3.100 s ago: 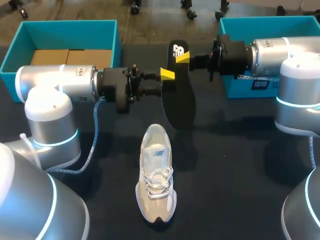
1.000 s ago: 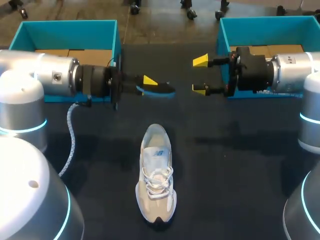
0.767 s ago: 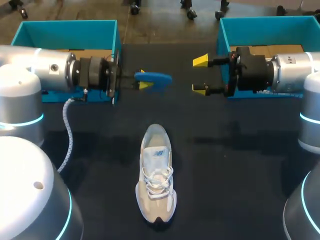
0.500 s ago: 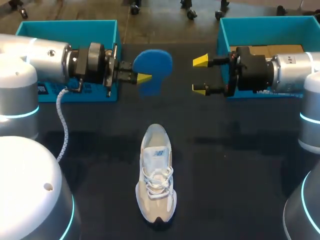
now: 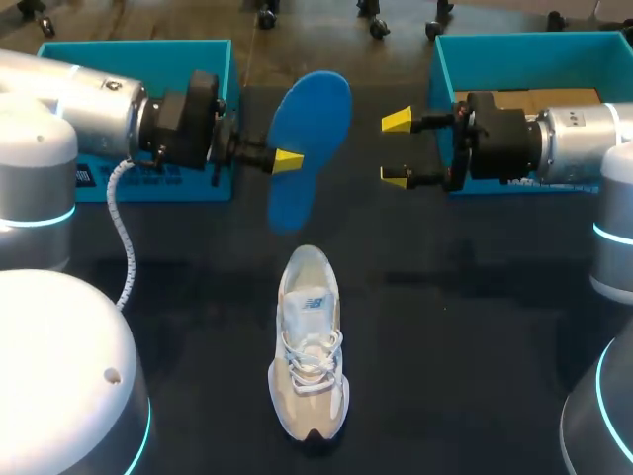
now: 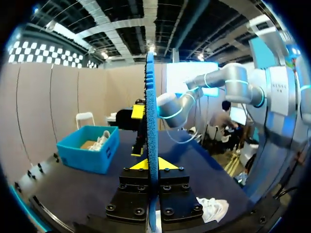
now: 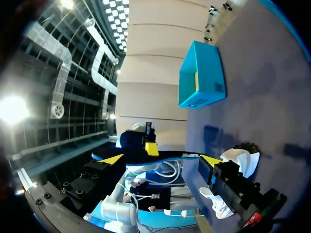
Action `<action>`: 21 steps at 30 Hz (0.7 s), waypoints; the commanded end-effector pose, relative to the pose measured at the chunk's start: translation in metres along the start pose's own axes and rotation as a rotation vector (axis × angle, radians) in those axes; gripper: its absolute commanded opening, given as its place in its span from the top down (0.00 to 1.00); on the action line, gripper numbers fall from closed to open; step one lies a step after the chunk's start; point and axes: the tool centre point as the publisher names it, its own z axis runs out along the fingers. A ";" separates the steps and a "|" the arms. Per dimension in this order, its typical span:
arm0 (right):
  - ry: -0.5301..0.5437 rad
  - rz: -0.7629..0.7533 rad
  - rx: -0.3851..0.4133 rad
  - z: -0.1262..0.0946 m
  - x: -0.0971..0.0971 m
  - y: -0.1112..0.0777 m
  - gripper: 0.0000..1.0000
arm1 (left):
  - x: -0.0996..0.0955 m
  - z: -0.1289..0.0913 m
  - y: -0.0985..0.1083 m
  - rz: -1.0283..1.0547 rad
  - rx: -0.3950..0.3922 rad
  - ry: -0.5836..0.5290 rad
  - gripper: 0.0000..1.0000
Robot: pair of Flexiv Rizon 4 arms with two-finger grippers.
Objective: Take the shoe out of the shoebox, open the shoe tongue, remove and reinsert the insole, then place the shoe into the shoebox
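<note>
So, left gripper: your left gripper (image 5: 287, 158) (image 6: 150, 164) is clamped on the insole (image 5: 315, 129) (image 6: 150, 111). The left wrist view shows it clean, with the insole edge-on and a yellow finger pressed against each face.
Insole: blue, held up in the air over the table (image 5: 465, 327), roughly between the two shoeboxes. Its broad face is turned to the head camera. It sits tilted, wider end toward the far side and narrower end hanging down toward the shoe (image 5: 309, 346) (image 6: 212, 208), but apart from it.
Right gripper: your right gripper (image 5: 396, 148) (image 7: 161, 159) has its fingers spread wide with nothing between them. It points across at the insole, near it but not touching.
Shoe: white and beige sneaker, flat on its sole on the table, outside both boxes. Toe points to the near edge, heel toward the insole, laces threaded.
Shoeboxes: both teal and open. The left shoebox (image 5: 138, 47) is at the far left behind your left arm. The right shoebox (image 5: 534, 42) is at the far right behind your right arm. Brown cardboard shows inside each.
Print: there's a small logo (image 5: 313, 303) on the shoe's tongue and a white label (image 5: 84, 176) on the left shoebox's front. Both are too small to read.
</note>
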 end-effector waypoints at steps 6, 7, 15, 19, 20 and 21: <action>-0.003 0.000 0.001 0.001 0.000 0.000 0.00 | -0.013 -0.001 0.007 -0.768 0.042 0.155 1.00; -0.003 0.000 0.001 0.001 0.000 0.000 0.00 | -0.013 -0.001 0.007 -0.768 0.042 0.155 1.00; -0.003 0.000 0.001 0.001 0.000 0.000 0.00 | -0.020 -0.005 0.010 -0.968 0.070 0.185 1.00; -0.003 0.000 0.001 0.001 0.000 0.000 0.00 | -0.030 -0.010 0.017 -1.183 0.128 0.181 1.00; -0.003 0.000 0.001 0.001 0.000 0.000 0.00 | -0.032 -0.011 0.018 -1.213 0.150 0.187 1.00; -0.003 0.000 0.001 0.001 0.000 0.000 0.00 | -0.035 -0.012 0.020 -1.264 0.168 0.197 1.00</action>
